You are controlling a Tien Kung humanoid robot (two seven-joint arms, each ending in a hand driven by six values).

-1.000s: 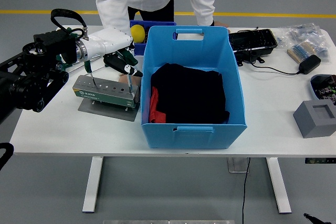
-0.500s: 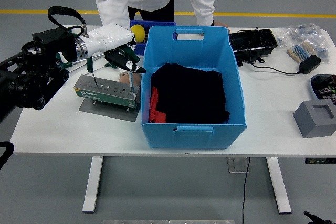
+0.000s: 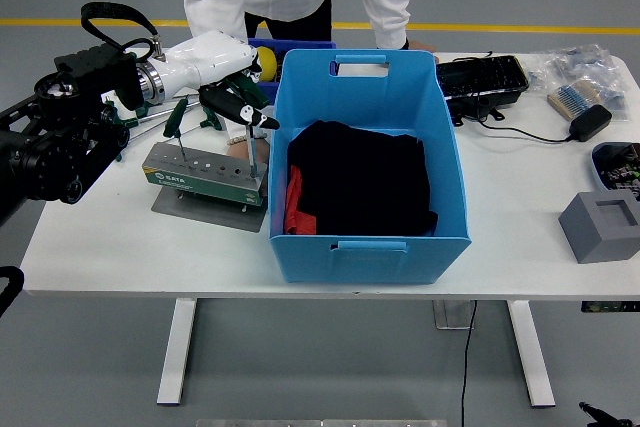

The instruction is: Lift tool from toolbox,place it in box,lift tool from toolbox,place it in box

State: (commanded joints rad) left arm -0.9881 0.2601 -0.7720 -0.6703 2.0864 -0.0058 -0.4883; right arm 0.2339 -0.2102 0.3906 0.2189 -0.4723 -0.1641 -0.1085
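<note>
Up comes the white-shelled left hand [image 3: 232,105], fingers closed on a slim green-handled hex key [image 3: 249,147] whose shaft hangs upright, tip just above the grey-green metal toolbox block [image 3: 200,174] on the white tabletop [image 3: 120,247]. Straight to its right waits the big blue plastic box [image 3: 365,162].

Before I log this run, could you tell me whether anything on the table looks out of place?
Nothing stands out: the toolbox sits flat beside the upright blue box, with the left hand above it.
</note>
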